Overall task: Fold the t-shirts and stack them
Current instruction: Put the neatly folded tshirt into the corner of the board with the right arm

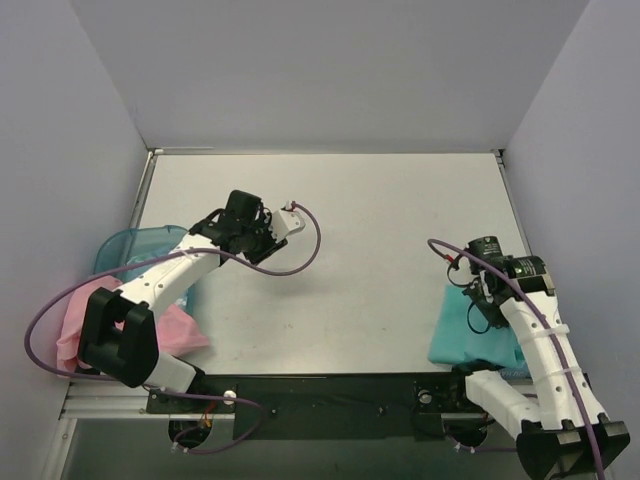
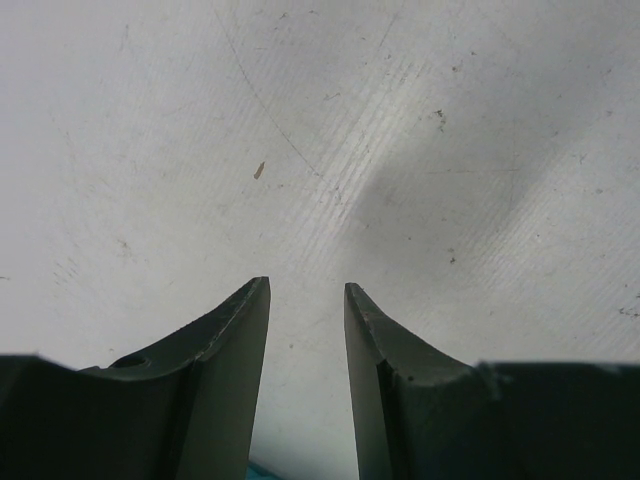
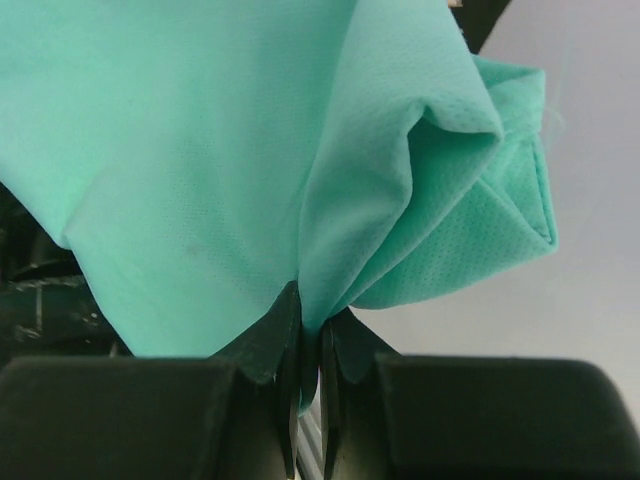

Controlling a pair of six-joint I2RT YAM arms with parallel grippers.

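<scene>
R gripper (image 3: 313,305) pinches only a thin fold of the teal shirt (image 1: 462,335), bunched at the near-right edge of the surface (image 1: 380,230), so a pull may slip it or drag it off, w/ L gripper (image 2: 306,290) spread, empty mid-left, pink shirt (image 1: 185,328) near left.

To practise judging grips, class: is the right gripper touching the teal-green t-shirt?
Touching. The right wrist view shows the right gripper shut on a fold of the teal-green t-shirt, with the cloth pinched between its fingertips.
</scene>
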